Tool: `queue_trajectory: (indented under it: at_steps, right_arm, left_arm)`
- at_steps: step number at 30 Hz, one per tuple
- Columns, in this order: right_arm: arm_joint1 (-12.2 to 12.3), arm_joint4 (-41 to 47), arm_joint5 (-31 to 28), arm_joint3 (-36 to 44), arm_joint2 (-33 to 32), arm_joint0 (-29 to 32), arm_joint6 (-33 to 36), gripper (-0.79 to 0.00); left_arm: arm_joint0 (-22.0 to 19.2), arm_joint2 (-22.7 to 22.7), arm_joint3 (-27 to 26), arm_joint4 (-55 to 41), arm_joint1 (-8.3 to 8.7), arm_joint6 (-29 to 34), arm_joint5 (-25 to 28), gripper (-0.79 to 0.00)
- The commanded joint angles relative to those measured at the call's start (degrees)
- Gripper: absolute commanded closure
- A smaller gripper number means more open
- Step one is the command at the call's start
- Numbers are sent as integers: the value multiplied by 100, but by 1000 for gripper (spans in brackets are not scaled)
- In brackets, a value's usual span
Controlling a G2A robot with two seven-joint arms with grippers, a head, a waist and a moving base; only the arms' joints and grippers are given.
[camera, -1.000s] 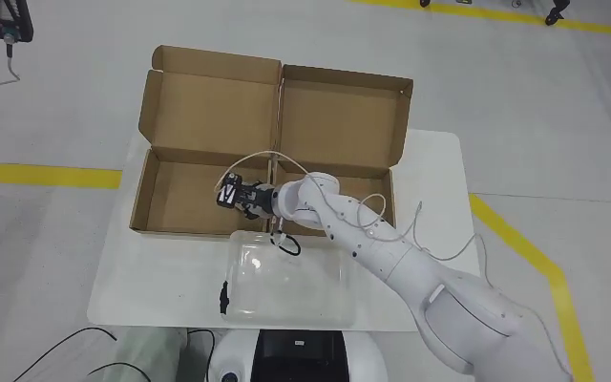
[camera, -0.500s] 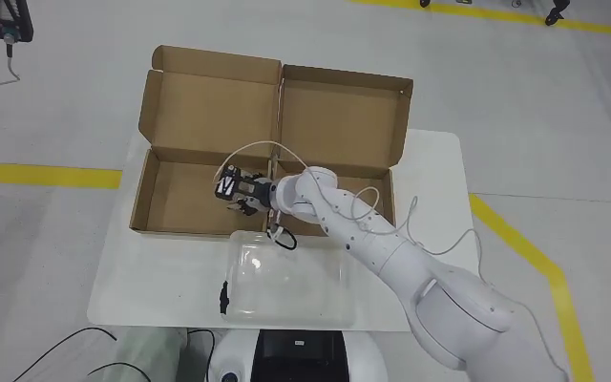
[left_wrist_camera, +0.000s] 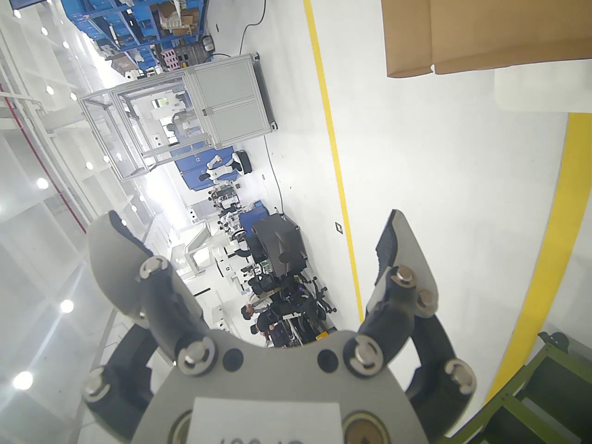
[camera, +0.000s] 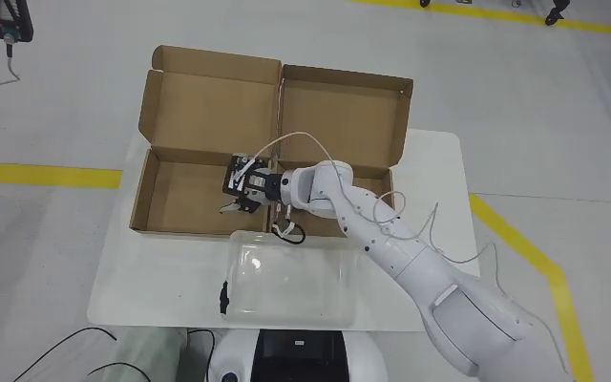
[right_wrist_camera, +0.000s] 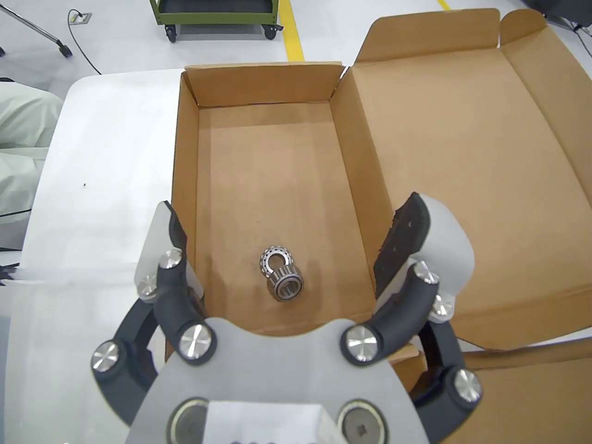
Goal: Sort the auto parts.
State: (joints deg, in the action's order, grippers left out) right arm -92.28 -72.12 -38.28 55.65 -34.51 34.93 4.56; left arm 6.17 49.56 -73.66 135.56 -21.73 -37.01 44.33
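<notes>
A: How is everything sitting, biggest first?

B: The white table [camera: 430, 191] is carrying the left cardboard box [camera: 177, 196] and the right cardboard box [camera: 344, 119] side by side, both open. A clear plastic bin [camera: 286, 282] is sitting just in front of them. The right hand [right_wrist_camera: 290, 210] is hanging over the left cardboard box, fingers spread wide and gripping nothing. The left hand [left_wrist_camera: 252, 221] is also gaping open and empty, pointing out at the room.

A: And the parts?

B: A roller bearing [right_wrist_camera: 286, 283] is lying on that box's floor, near the end under the right hand. A bearing cage ring [right_wrist_camera: 276, 258] is touching it from behind.

A: What is worrying you?

B: The bearing seems to be resting on its curved side, so a nudge from one finger could be sending it rolling. The spread fingers are also lining up with the box's side walls, so a descent risks catching cardboard.

A: Which way is it pointing?

B: Its bore is facing back toward the hand, tilting slightly upward. It's stubby, its axis running along the box's length.
</notes>
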Motion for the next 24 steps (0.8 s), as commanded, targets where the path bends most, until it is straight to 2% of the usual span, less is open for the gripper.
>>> queue_trajectory:
  at_steps: [1,11,24]
  right_arm:
    - [103,-59,-56,219,-175,151,-21,-785]
    - [591,-386,-414,1283,-1120,963,-184,-785]
    - [1153,-595,-549,2948,-2603,2463,-70,-785]
  left_arm:
    - [0,0,0,0,0,0,0,-785]
    - [0,0,0,0,0,0,0,-785]
    - [0,0,0,0,0,0,0,-785]
